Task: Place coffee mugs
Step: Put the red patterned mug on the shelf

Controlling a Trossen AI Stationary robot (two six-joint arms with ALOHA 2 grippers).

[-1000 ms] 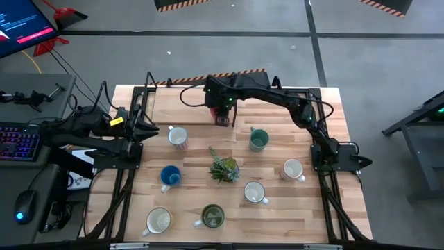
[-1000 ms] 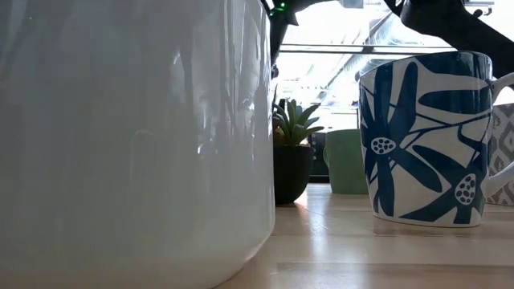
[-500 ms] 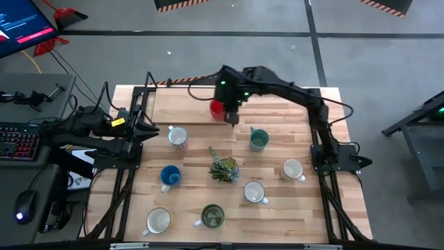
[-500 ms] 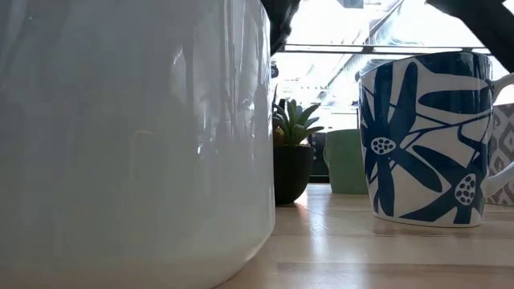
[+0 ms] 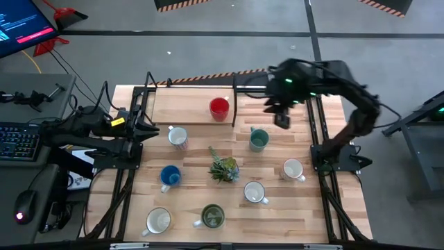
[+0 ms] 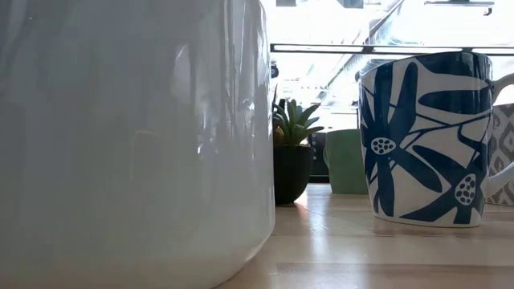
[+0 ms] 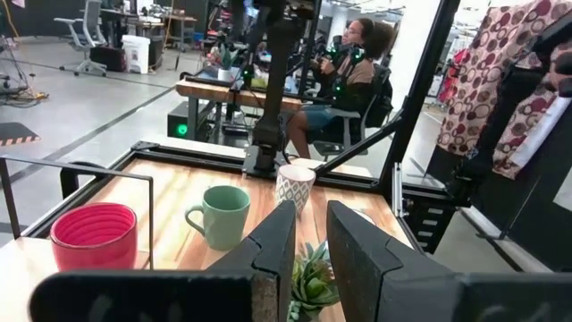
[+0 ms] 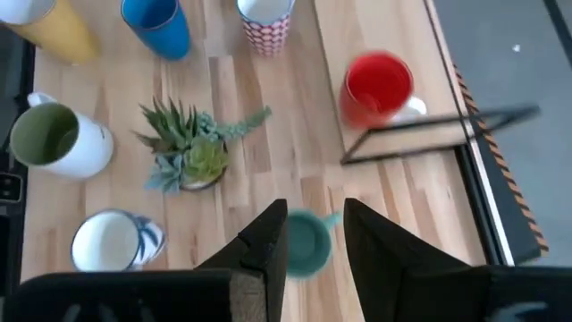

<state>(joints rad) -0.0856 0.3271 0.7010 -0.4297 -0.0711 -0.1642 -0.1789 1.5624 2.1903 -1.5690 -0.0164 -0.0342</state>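
Red mug (image 5: 219, 107) stands alone on counter (image 5: 187, 107) at the back. Right gripper (image 5: 282, 119) hovers above teal mug (image 5: 259, 139), fingers slightly apart, empty. Left gripper (image 5: 154, 129) rests at left edge, parted, empty.

Red mug (image 5: 219, 108) upright on rear board; teal mug (image 5: 259, 139) & six others upright across table.

Pale wood-plank table (image 5: 277, 208), glossy glazed ceramic mugs (image 5: 220, 107), black metal frame (image 5: 236, 104)
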